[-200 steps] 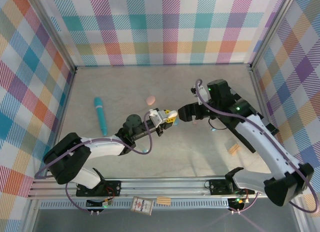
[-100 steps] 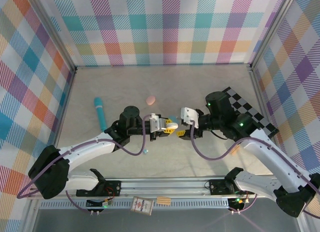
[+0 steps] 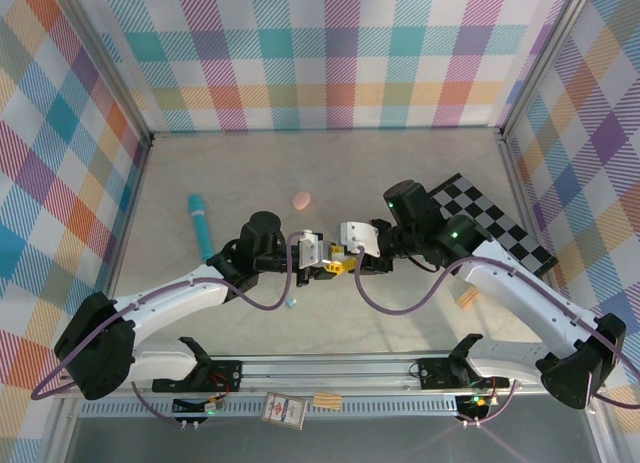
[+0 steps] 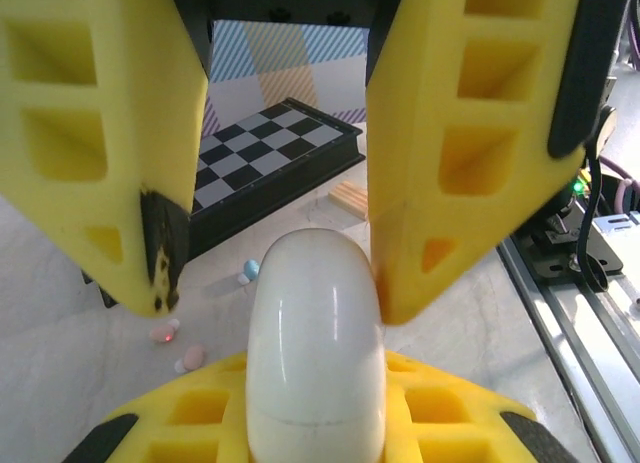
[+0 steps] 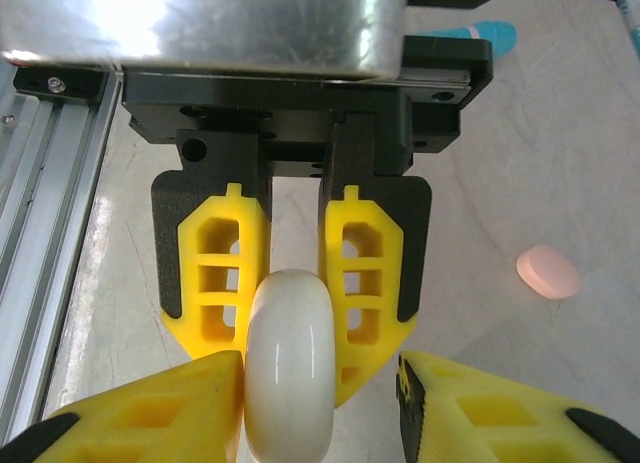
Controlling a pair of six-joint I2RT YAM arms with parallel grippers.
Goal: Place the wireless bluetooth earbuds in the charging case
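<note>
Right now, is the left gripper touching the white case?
Touching. The right wrist view shows the left gripper with its two yellow fingers pressed against both sides of the white case, with no gap on either side.

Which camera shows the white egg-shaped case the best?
The left wrist camera. There the white case is big and close, and you can see the seam line across it. The right wrist camera shows it edge-on, so it looks narrow. From the top camera it is just a tiny white speck.
</note>
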